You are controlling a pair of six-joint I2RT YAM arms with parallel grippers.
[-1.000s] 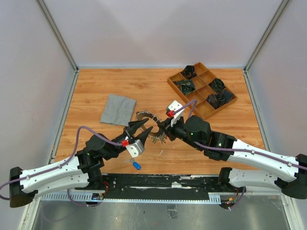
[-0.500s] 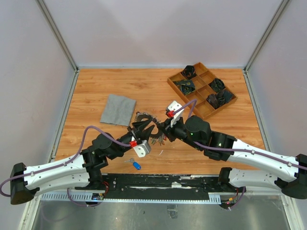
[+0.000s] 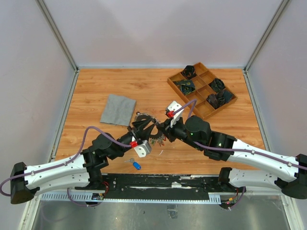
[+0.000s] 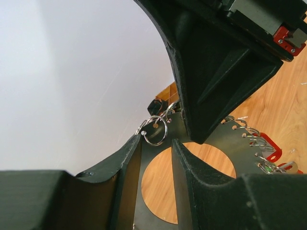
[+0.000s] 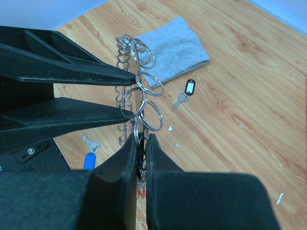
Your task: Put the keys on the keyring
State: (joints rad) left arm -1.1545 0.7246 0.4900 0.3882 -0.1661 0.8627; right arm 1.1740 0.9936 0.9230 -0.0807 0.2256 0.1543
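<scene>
The keyring (image 3: 144,116) is a wide flat ring hung with small split rings and silver keys. My right gripper (image 3: 160,128) is shut on its band and holds it upright, edge-on in the right wrist view (image 5: 139,86). My left gripper (image 3: 144,125) is open, its fingers (image 5: 96,74) on either side of a small split ring. In the left wrist view the fingertips (image 4: 134,153) frame the band (image 4: 225,139) and a split ring (image 4: 156,130). One loose key with a black tag (image 5: 187,91) and one with a blue tag (image 3: 135,165) lie on the table.
A grey cloth square (image 3: 118,109) lies to the left. A wooden compartment tray (image 3: 194,91) with dark items stands at the back right. Red tags (image 4: 268,143) hang from the ring. Small white scraps dot the wood near the grippers.
My left gripper has barely moved and is still at the keyring. The right gripper still holds the ring in the same place.
</scene>
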